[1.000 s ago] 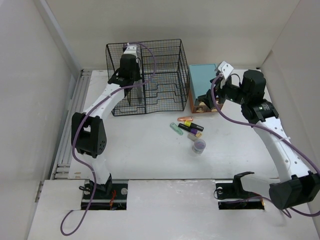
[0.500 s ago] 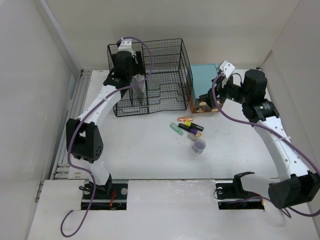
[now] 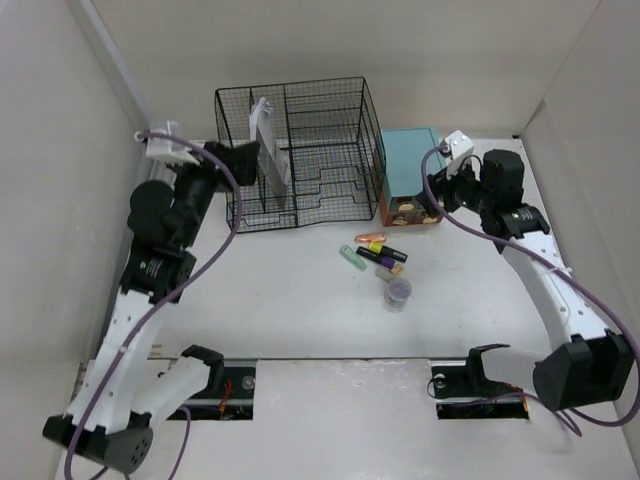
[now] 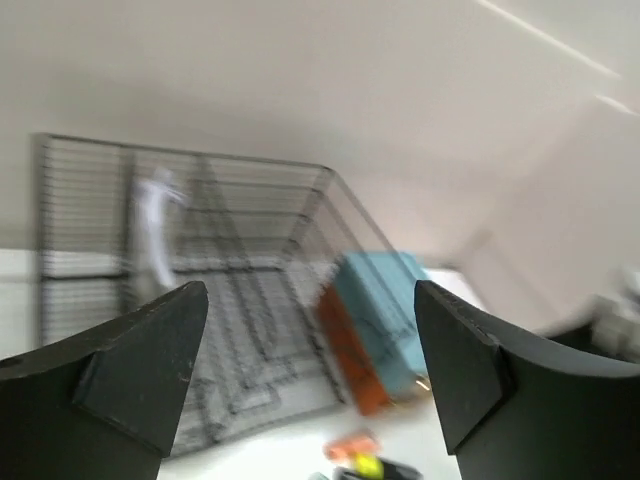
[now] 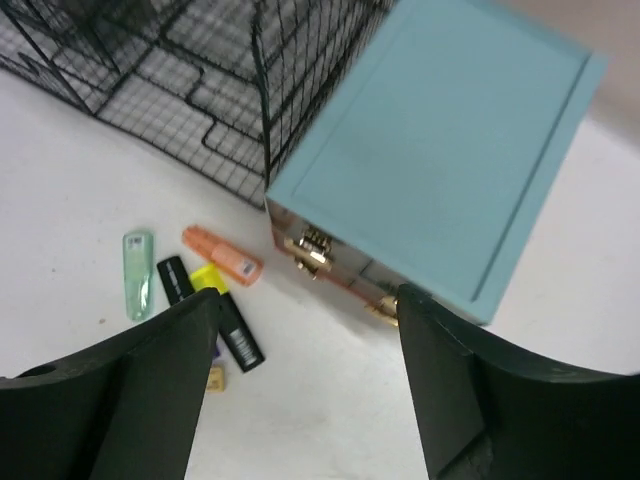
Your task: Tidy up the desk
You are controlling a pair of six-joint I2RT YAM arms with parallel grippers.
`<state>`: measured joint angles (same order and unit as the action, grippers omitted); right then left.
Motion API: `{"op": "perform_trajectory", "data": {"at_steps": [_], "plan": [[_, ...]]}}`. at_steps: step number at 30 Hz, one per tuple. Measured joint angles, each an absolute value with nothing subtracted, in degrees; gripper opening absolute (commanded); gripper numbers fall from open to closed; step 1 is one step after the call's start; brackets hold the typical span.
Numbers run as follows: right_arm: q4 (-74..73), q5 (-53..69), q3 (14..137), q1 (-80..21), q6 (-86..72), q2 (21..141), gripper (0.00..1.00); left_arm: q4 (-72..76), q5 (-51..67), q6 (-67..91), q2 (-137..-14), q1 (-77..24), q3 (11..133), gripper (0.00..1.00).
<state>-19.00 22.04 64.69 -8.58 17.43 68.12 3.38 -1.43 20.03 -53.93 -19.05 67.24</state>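
The white desk (image 3: 290,300) carries a black wire rack (image 3: 320,150) and a teal box (image 3: 408,170) with a wooden front. A flat grey-white item (image 3: 268,152) stands upright in the rack's left part. My left gripper (image 3: 243,160) hovers open and empty just left of the rack; its view is blurred, with the left gripper (image 4: 305,300) facing the rack (image 4: 240,280). My right gripper (image 3: 436,190) is open and empty above the box's front. In its own view the right gripper (image 5: 305,300) frames bare desk below the box's brass latches (image 5: 312,250).
Loose items lie mid-desk: an orange marker (image 3: 371,238), a pale green piece (image 3: 350,258), a black and yellow highlighter (image 3: 384,252) and a small purple-filled cup (image 3: 399,291). White walls bound the desk on three sides.
The left arm has pulled out of the rack to the left and opened, leaving the flat item standing inside. The right gripper has drawn back slightly from the box's front.
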Motion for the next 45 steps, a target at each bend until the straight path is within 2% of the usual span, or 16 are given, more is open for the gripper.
{"op": "perform_trajectory", "data": {"at_steps": [2, 3, 5, 7, 15, 18, 32, 39, 45], "plan": [[-19.4, 23.0, 63.4, -7.4, 16.0, 70.9, 0.68, 5.6, 4.4, 22.7, -49.5, -19.2, 61.4, 0.74], [-19.3, 23.4, 62.7, -7.0, 15.0, 72.6, 0.68, 6.7, 7.0, 23.8, -48.2, -19.4, 58.3, 0.6], [-19.0, 24.7, 60.8, -6.1, 12.6, 76.5, 0.64, 7.7, 11.9, 26.1, -46.5, -19.9, 50.9, 0.46], [-18.8, 25.7, 58.1, -5.6, 10.1, 79.5, 0.62, 7.2, 15.5, 27.9, -46.3, -20.3, 45.5, 0.39], [-15.3, 32.7, 55.6, -4.5, 2.2, 87.0, 0.66, 6.5, 21.4, 33.5, -39.8, -21.3, 34.6, 0.47], [-12.7, 34.5, 55.7, -4.1, -0.6, 89.2, 0.7, 8.8, 22.0, 35.1, -36.7, -21.3, 33.7, 0.47], [3.6, 34.7, 55.0, -4.1, -16.7, 91.0, 0.69, 11.2, 22.0, 37.3, -36.6, -21.3, 30.0, 0.47], [5.5, 26.9, 54.2, -6.6, -21.1, 90.7, 0.58, 11.2, 22.0, 37.4, -36.7, -21.3, 29.6, 0.47], [6.5, 17.9, 52.4, -9.7, -22.7, 88.9, 0.36, 11.2, 21.9, 37.8, -36.3, -21.3, 29.6, 0.47]]}}
